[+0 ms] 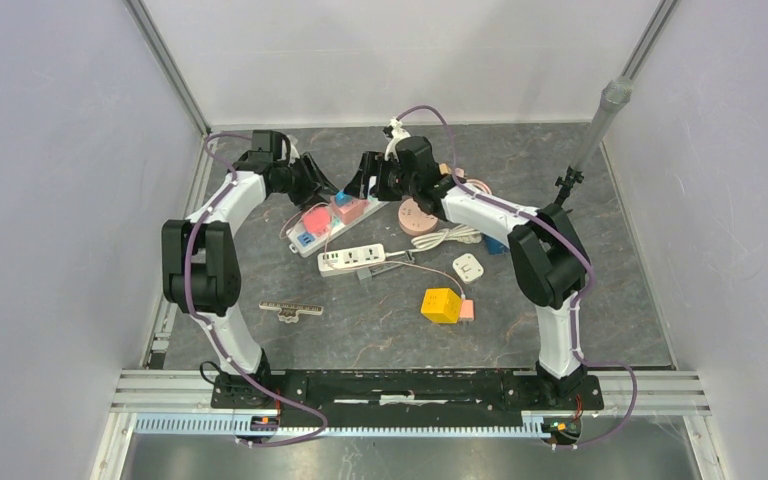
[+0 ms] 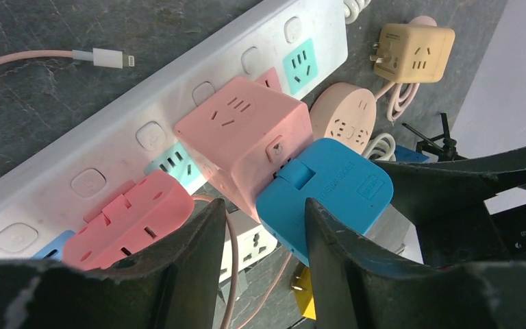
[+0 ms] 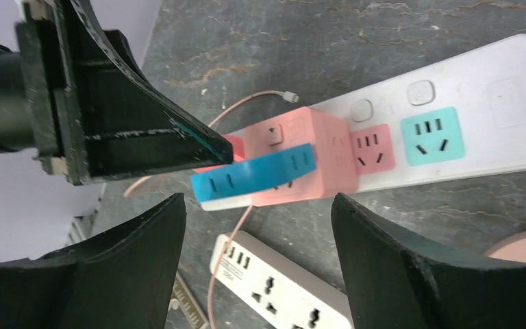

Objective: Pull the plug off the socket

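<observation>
Top view: both arms reach far forward, elbows raised, left gripper (image 1: 325,190) and right gripper (image 1: 365,187) nose to nose over the white power strip (image 1: 322,237).

Left wrist: the blue plug (image 2: 322,192) (embossed lettering too faint to read) sits against the pink cube adapter (image 2: 243,133). The left fingers are partly spread, and I cannot tell whether they grip anything.

Right wrist: the right jaws gape wide, touching nothing.

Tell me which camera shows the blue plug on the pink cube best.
Left wrist: the blue plug sits close and large, its face and its joint with the pink cube visible. Right wrist shows it edge-on; top external only a tiny blue speck.
</observation>
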You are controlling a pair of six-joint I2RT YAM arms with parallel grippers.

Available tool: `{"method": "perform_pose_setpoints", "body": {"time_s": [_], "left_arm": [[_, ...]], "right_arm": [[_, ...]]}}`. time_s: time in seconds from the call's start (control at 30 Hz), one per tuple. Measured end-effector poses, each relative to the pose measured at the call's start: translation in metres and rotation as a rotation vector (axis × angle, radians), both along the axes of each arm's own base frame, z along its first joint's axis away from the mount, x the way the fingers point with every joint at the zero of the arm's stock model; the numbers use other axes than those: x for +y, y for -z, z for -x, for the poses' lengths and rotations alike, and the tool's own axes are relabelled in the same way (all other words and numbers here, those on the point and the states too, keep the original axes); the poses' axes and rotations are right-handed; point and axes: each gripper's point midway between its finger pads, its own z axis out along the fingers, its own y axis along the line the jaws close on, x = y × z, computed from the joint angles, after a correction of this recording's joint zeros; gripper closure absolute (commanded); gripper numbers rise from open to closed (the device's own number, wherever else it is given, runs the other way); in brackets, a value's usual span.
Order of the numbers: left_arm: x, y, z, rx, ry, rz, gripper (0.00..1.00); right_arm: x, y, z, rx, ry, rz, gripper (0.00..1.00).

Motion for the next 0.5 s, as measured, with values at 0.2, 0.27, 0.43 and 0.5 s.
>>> {"method": "perform_pose_setpoints", "body": {"time_s": [0.2,0.27,0.43,0.5], "left_arm": [[-0.002,0.002,0.002,-0.016,0.007,0.007,0.46],[-0.002,0.003,0.002,-0.021,0.008,0.005,0.46],[-0.001,0.002,0.001,-0.032,0.009,-0.002,0.47],[0.0,0.003,0.001,-0.034,0.01,-0.005,0.47]], "right_arm": [[0.012,-0.013,0.0,0.067,0.055,-0.135,0.22],[0.014,-0.013,0.001,0.099,0.075,-0.17,0.25],[0.017,-0.013,0.002,0.181,0.118,-0.241,0.4],[0.02,-0.012,0.002,0.209,0.126,-0.265,0.46]]}}
